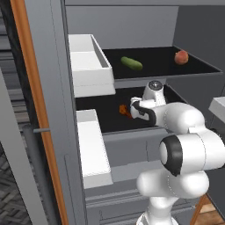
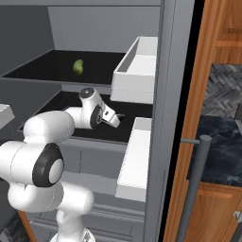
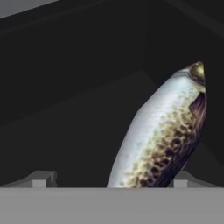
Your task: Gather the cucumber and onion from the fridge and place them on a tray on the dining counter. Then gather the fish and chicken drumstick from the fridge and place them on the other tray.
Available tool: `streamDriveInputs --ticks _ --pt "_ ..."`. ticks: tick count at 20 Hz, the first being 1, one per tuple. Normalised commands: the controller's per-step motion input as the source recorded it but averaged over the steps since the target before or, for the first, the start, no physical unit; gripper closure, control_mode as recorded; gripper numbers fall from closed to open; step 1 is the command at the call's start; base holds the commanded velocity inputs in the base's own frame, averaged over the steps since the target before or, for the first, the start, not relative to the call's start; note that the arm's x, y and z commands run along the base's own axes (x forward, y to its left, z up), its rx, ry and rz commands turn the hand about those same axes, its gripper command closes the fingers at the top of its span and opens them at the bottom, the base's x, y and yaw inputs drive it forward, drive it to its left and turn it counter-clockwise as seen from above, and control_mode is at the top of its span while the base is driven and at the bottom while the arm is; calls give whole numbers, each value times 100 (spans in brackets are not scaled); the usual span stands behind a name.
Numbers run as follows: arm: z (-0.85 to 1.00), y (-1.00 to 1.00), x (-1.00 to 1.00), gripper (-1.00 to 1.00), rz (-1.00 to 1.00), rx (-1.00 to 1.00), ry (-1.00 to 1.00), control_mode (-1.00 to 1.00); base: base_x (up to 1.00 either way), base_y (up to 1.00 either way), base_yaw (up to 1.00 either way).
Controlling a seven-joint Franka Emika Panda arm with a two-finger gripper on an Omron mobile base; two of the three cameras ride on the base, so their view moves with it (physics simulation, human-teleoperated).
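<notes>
Your fish [image 3: 162, 131], silvery with a dark mottled belly, lies on the fridge's [image 1: 52, 88] lower black shelf between the wide-spread fingertips [image 3: 41, 178] of your gripper [image 3: 111, 181] (nothing gripped), with the chicken drumstick [image 1: 124, 110] beside the wrist, and cucumber [image 1: 131, 63] and onion [image 1: 181, 57] one shelf above.

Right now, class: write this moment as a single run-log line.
gripper: open, astride fish on lower fridge shelf | cucumber, onion: upper shelf | drumstick: lower shelf
</notes>
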Motion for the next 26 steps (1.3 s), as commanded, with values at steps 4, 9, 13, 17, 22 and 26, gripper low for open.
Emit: streamDriveInputs --ticks 4,9,13,17,22,26 --pt "-53 -8 -27 100 0 0 0 -100 0 0 0" --pt "-32 0 -10 100 0 1 -2 -100 0 0 0" --pt "-16 -2 -31 100 -1 1 -6 -100 0 0 0" --pt "0 -14 -68 100 -12 7 -7 -100 0 0 0" --pt "22 -6 -82 100 -13 8 -7 -100 0 0 0" --pt "48 18 -65 100 -15 3 -3 -100 0 0 0"
